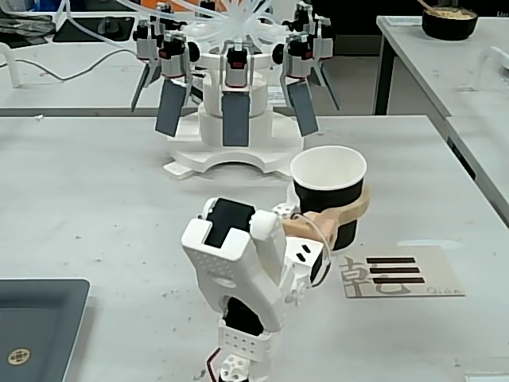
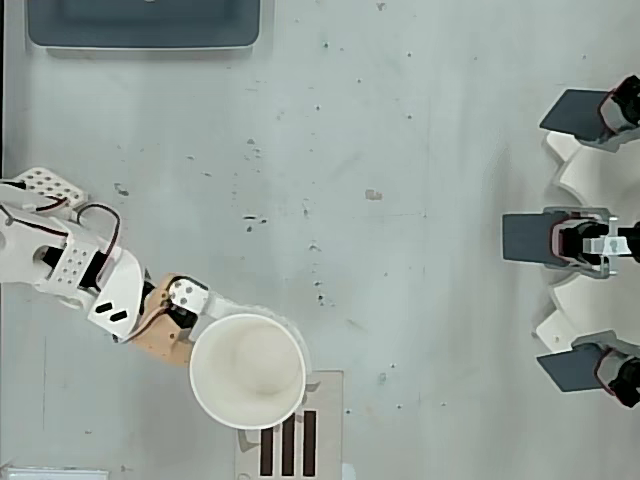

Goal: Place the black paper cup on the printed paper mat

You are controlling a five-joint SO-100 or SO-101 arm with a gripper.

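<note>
The black paper cup (image 1: 328,191) is upright with its white inside showing, and my gripper (image 1: 340,216) is shut on it. A beige finger (image 1: 356,208) curls around the cup's wall near the middle of its height. In the overhead view the cup (image 2: 247,370) covers the upper left corner of the printed paper mat (image 2: 292,440), while my gripper (image 2: 205,328) reaches in from the left. In the fixed view the mat (image 1: 402,274) lies flat just right of and in front of the cup's base. The cup's base is clear of the table.
A white carousel device with dark panels (image 1: 231,119) stands behind the cup, at the right edge (image 2: 585,240) in the overhead view. A dark grey tray (image 1: 36,322) lies at front left. On a separate table at back right sits a black bowl (image 1: 449,20).
</note>
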